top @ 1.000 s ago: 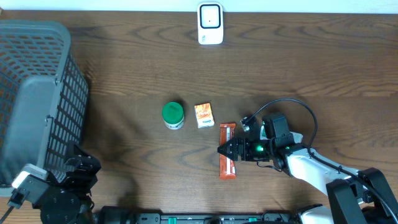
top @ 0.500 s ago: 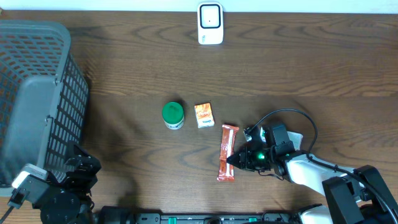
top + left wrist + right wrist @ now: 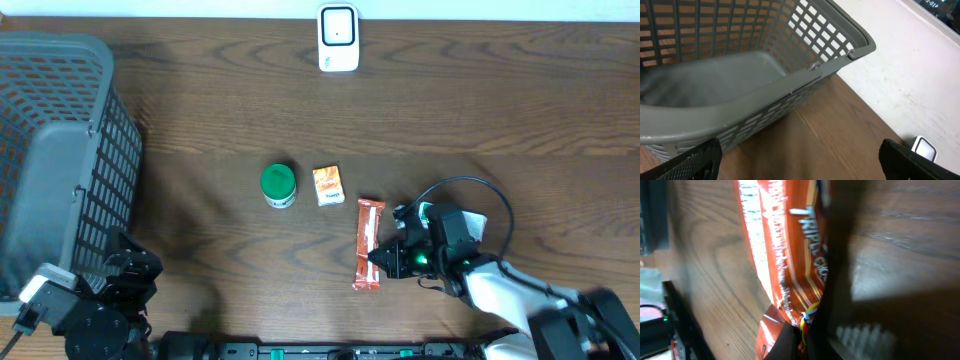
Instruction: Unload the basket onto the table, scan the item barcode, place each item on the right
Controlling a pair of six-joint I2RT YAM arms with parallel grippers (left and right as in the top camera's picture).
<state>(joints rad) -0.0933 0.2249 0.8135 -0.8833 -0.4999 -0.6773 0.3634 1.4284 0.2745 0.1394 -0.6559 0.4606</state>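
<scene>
Left arm sits raised beside the basket (image 3: 115, 190), left gripper (image 3: 805, 162) spread wide with nothing between the jaws. Mid-table, the orange snack bar (image 3: 367, 240) lies lengthwise. The right arm reaches in low from the right, right gripper (image 3: 385, 260) pinched tight on the wrapper's right edge.

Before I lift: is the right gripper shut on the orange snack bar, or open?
Shut on the snack bar: in the wrist view the right gripper has its tips together, pinching the wrapper's edge.
</scene>
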